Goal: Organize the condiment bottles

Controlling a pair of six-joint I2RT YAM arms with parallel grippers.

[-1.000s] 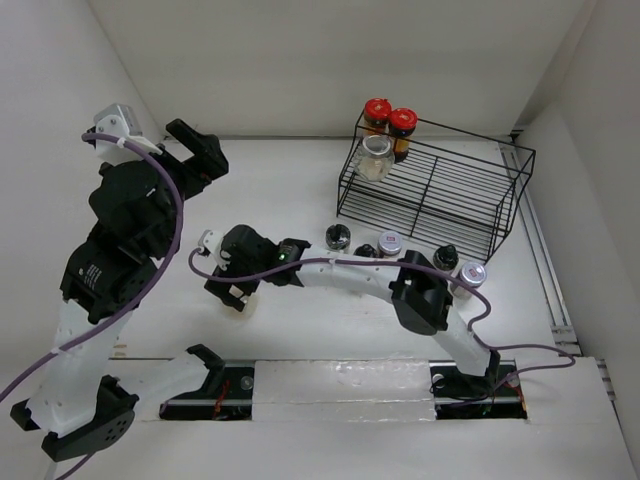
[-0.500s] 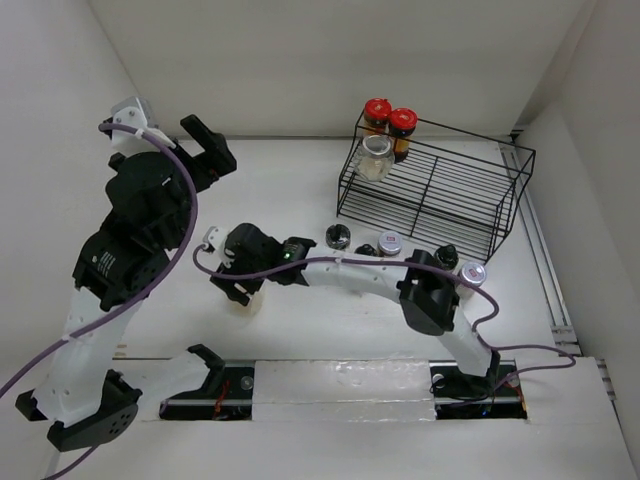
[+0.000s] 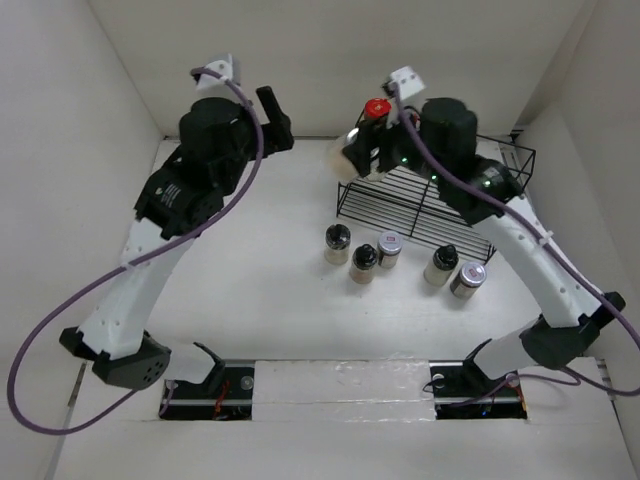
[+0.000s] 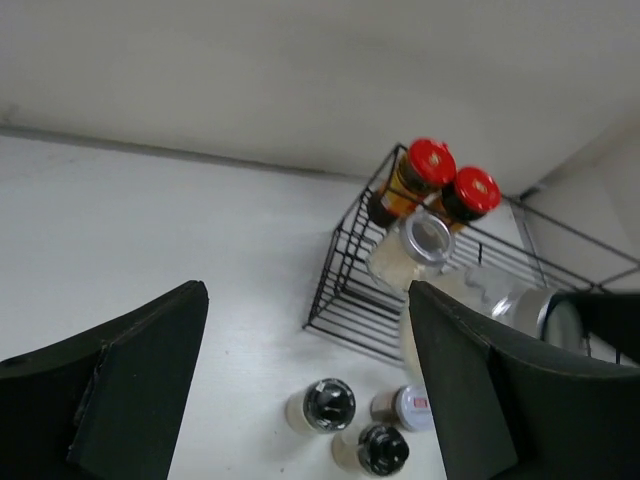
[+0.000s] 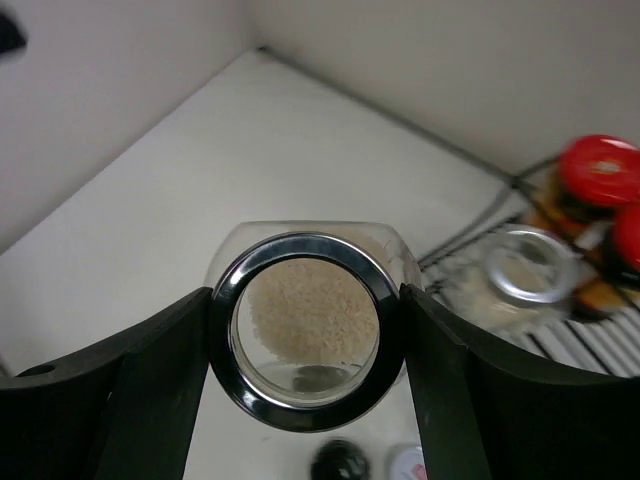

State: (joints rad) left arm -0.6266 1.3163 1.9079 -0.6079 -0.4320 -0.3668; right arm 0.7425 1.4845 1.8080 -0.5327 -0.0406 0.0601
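My right gripper (image 3: pixel 366 152) is shut on a clear spice jar (image 3: pixel 346 158) with beige grains and a black-rimmed clear lid, held in the air by the left end of the black wire rack (image 3: pixel 440 195). In the right wrist view the jar (image 5: pixel 307 300) fills the gap between the fingers (image 5: pixel 150 400). Two red-lidded jars (image 4: pixel 430 165) and a silver-lidded jar (image 4: pixel 420 245) stand at the rack's left end. Several jars stand on the table in front of the rack, black-lidded (image 3: pixel 337 243) and silver-lidded (image 3: pixel 467 278). My left gripper (image 3: pixel 274 120) is open and empty, high at the back centre.
The white walls enclose the table on the left, back and right. The rack's right part (image 3: pixel 480 190) holds nothing. The left arm's body (image 3: pixel 200 170) hangs over the back left of the table.
My right arm has swung from low at the table's left centre up to the rack's left end, carrying the jar. My left arm has swung toward the back centre.
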